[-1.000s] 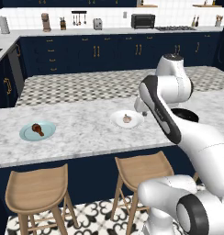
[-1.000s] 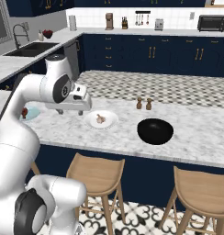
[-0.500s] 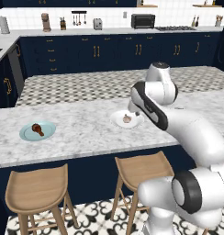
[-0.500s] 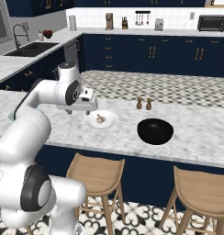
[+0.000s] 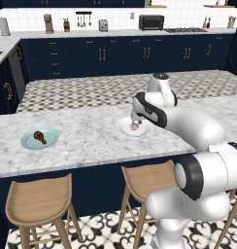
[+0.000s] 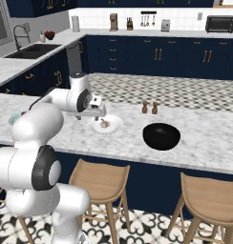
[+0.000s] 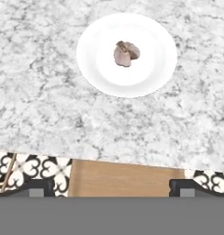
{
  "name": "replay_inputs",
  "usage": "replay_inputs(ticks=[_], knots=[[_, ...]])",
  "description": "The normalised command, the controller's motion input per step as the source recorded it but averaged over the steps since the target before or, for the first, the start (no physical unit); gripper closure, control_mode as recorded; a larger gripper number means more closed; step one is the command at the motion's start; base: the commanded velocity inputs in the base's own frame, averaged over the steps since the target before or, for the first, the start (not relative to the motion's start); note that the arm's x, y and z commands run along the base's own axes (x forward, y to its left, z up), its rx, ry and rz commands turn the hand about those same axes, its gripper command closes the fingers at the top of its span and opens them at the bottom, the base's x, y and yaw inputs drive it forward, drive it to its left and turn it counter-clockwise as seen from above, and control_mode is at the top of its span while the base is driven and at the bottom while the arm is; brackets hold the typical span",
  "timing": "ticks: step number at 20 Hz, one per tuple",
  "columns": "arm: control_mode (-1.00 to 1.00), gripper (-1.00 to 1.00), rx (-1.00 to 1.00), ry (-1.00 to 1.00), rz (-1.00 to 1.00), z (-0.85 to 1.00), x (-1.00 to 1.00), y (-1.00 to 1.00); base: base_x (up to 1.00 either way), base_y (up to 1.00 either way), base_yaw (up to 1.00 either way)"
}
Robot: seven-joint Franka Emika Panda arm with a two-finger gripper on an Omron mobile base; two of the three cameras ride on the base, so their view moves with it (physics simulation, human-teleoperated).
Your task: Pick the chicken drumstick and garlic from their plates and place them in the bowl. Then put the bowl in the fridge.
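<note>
On the left of the marble worktop (image 5: 86, 138), in the left base view, a light blue plate (image 5: 29, 142) carries the chicken drumstick (image 5: 40, 137), thin bone end toward the plate's near-right side. Well apart to the right, a white plate (image 5: 126, 127) holds the garlic (image 5: 134, 126), a small pale bulb near the plate's centre. The hand (image 6: 100, 111) is poised above this white plate; in the right base view it sits over the plate's far-left edge, clear of the garlic (image 6: 105, 124). In the hand view the two dark fingertips (image 7: 39, 187) stand wide apart at the bottom edge, with nothing between them: the hand is released. In that view the white plate (image 7: 146, 73) and garlic (image 7: 125, 53) lie toward the top. Further right, in the right base view, the black bowl (image 6: 161, 136) rests on the worktop, well apart from the white plate (image 6: 113, 125). Two small brown shakers (image 6: 150, 107) stand just behind, between plate and bowl. Wooden stools (image 6: 103, 183) line the near side.
</note>
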Motion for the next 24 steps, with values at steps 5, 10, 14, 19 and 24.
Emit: replay_inputs(ticks=[5,10,14,19,24], knots=[[-1.00,-1.00,0.00,0.00,0.00,-0.19,0.42,0.00,0.00,0.00,0.00],[-1.00,-1.00,0.00,0.01,0.00,-0.20,0.39,0.00,0.00,0.00,0.00],[-1.00,-1.00,0.00,0.00,0.00,-0.27,0.41,-0.04,0.00,0.00,0.00],[-1.00,-1.00,0.00,0.00,0.00,-0.30,0.31,-0.08,0.00,0.00,0.00],[-1.00,-1.00,0.00,0.00,0.00,-0.35,0.36,-0.02,0.00,0.00,0.00]])
